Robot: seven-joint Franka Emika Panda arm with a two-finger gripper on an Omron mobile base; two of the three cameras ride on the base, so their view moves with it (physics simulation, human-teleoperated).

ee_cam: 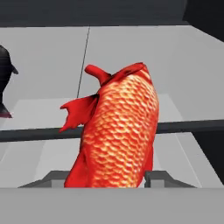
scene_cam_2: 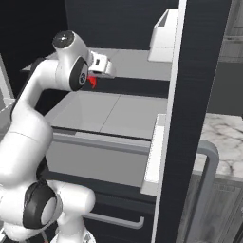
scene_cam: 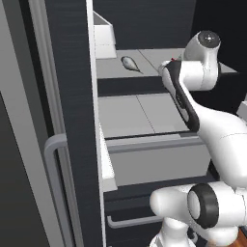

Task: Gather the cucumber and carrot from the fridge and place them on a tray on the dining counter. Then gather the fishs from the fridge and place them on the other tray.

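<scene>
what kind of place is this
Most likely a kitchen, seen at an open fridge: light grey shelves hold a silver-grey fish, the claw grips a red-orange fish, and a marble counter stands beside.

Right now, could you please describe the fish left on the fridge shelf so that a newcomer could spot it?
Look into the tall black fridge, at its upper light grey shelf. The slim silver-grey fish lies there alone, pale and smooth, unlike the bright red-orange scaly fish.
</scene>
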